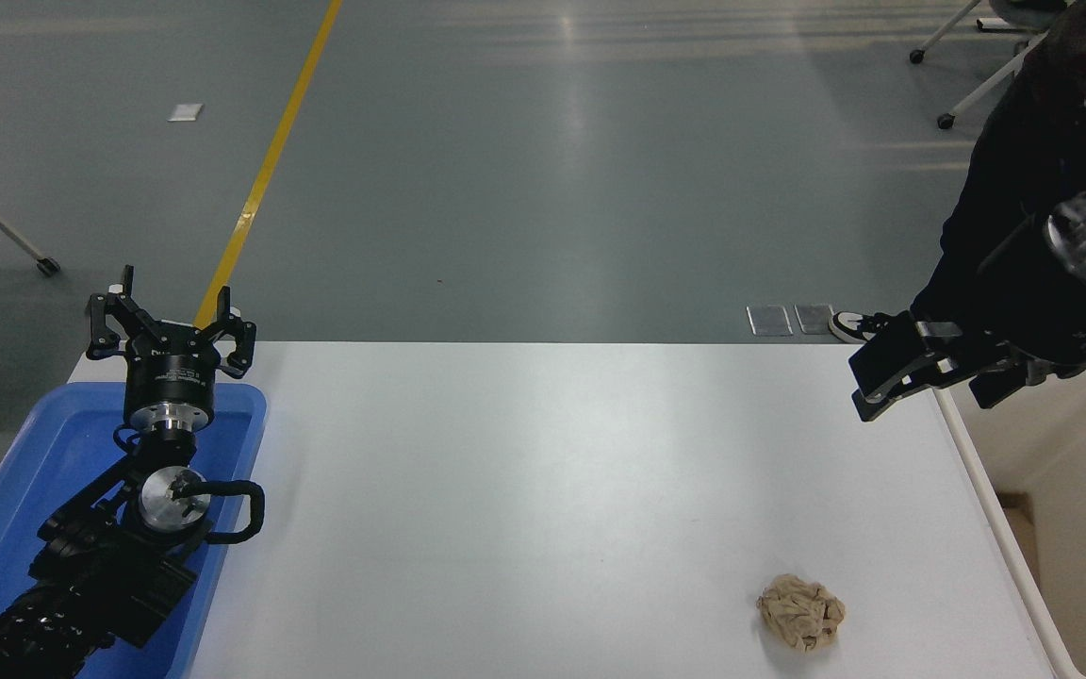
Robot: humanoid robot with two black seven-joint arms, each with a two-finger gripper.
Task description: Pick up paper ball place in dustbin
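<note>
The paper ball point(801, 613) lies loose on the white table point(543, 490) near its front right corner, just beside the dustbin point(995, 509) that stands against the table's right edge, so it is not yet picked up. The right gripper point(929, 372) hangs above the table's far right edge, over the bin's rim and well apart from the ball, holding nothing; its fingers are spread wide. The left gripper point(171, 325) is parked with fingers spread above the far end of the blue tray point(15, 490) at the lower left, out of the way of the work.
</note>
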